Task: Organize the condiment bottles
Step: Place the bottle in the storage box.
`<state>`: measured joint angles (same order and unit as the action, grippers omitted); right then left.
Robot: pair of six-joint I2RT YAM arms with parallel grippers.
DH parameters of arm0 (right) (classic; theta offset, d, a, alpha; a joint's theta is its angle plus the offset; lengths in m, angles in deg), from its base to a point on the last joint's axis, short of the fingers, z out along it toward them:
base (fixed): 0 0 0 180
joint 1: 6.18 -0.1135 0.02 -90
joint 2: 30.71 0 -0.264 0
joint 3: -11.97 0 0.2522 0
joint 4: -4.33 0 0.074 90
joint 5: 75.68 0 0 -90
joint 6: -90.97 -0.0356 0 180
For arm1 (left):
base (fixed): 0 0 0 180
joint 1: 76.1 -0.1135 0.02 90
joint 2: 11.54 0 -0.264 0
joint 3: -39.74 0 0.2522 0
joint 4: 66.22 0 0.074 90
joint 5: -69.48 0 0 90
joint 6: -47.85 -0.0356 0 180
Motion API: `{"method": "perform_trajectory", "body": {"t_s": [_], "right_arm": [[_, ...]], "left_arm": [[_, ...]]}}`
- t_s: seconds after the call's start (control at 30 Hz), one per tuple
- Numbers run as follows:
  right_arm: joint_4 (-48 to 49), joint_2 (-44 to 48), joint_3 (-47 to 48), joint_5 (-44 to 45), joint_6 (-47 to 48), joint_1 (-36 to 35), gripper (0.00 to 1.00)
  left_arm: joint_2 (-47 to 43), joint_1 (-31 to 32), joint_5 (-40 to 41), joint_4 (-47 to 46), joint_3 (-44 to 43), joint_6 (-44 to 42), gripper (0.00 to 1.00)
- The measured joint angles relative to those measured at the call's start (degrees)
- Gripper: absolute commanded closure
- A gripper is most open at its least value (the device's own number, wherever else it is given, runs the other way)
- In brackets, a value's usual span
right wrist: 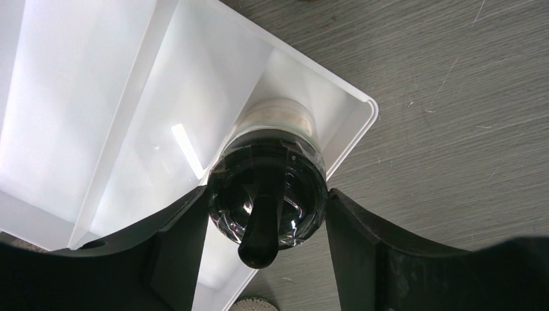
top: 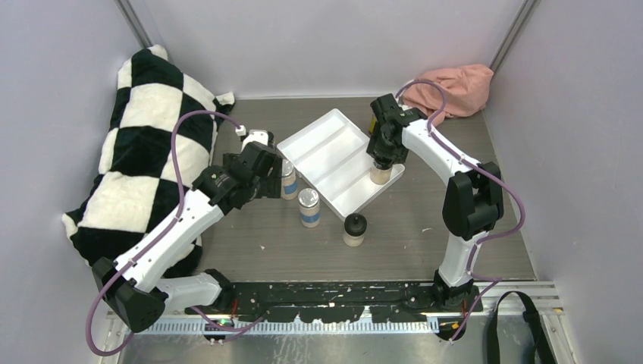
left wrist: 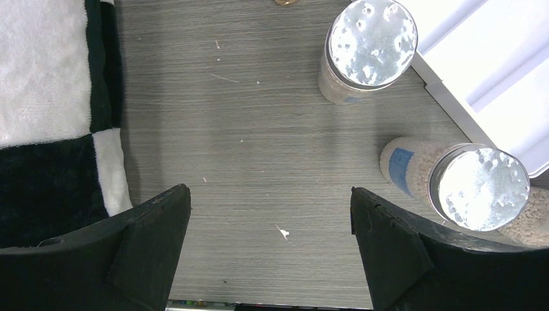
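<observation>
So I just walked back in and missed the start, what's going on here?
The right gripper is clamped on a tan black-capped jar inside a corner of the white tray. The left gripper is open above the table, beside two silver-lidded jars, and holds nothing. A second tan jar stands on the table outside the tray.

The left arm (top: 174, 227) reaches forward at centre-left, the left gripper (left wrist: 268, 214) pointing down with jaws spread wide, holding nothing. The right arm (top: 443, 155) arches far and leftward, the right gripper (right wrist: 267, 194) pointing down, clamped on a tan black-capped jar (right wrist: 280, 120).
</observation>
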<state>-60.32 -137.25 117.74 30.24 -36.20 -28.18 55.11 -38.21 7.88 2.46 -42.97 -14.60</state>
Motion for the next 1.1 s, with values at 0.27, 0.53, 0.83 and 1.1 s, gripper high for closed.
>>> {"method": "perform_trajectory", "body": {"t_s": [0.27,0.53,0.83,1.1], "right_arm": [[0.7,0.1,-0.4,0.4,0.0,0.0,0.62],[2.1,0.9,-1.9,0.4,0.6,0.0,0.20],[3.3,0.9,-3.4,0.3,1.9,0.0,0.12],[4.1,4.5,-3.7,-0.1,3.3,0.0,0.12]], "left_arm": [[0.0,0.0,0.0,0.0,0.0,0.0,0.05],[0.0,0.0,0.0,0.0,0.0,0.1,0.03],[0.0,0.0,-0.2,0.0,0.0,0.3,0.00],[-0.2,0.0,-0.6,0.0,0.0,0.7,0.00]]}}
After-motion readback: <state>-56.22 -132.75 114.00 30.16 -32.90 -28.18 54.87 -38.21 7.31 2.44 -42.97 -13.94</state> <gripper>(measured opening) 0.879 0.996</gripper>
